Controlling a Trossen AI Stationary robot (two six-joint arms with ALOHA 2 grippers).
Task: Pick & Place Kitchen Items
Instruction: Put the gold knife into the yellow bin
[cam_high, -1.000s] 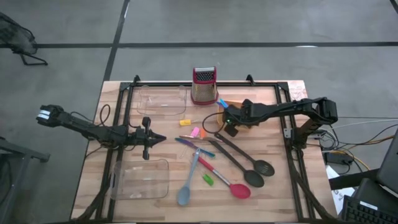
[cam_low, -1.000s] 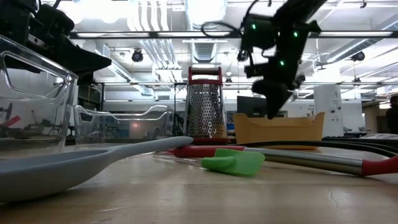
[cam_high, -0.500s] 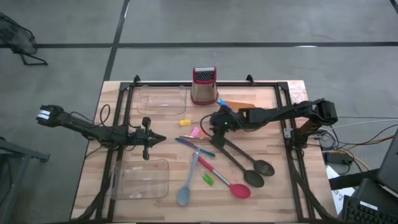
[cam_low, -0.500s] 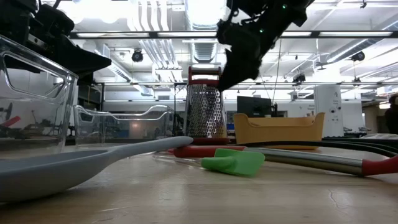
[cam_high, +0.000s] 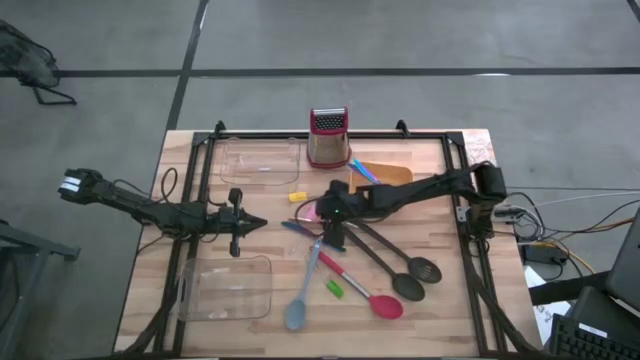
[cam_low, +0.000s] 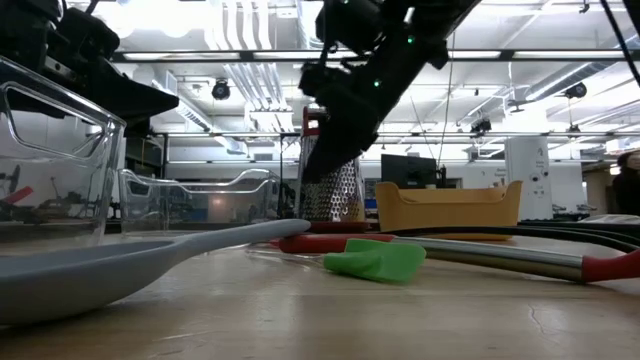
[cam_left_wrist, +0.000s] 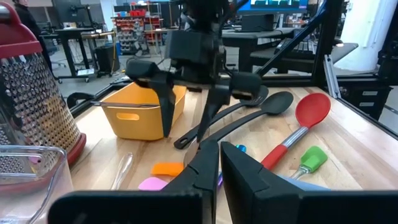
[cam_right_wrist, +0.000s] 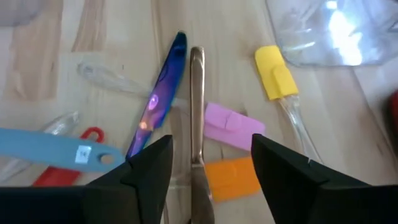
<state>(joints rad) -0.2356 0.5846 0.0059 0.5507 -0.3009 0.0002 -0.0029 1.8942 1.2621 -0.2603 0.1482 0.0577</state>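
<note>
High view: nearly all remains, spoons (cam_high: 400, 268), spatula (cam_high: 303, 295), sticks (cam_high: 310, 233) and blocks (cam_high: 332, 289) loose mid-tabletop; right gripper (cam_high: 332, 222) hovers wide-jawed above them, empty, left gripper (cam_high: 236, 222) waits left, jaws closed

Right end effector (cam_high: 330, 222) reaches mid-table, fingers spread; left end effector (cam_high: 252, 224) waits closed

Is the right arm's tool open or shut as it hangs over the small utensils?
Open. The right tool has its two fingers spread wide, and the pink block and orange block show between them.
</note>
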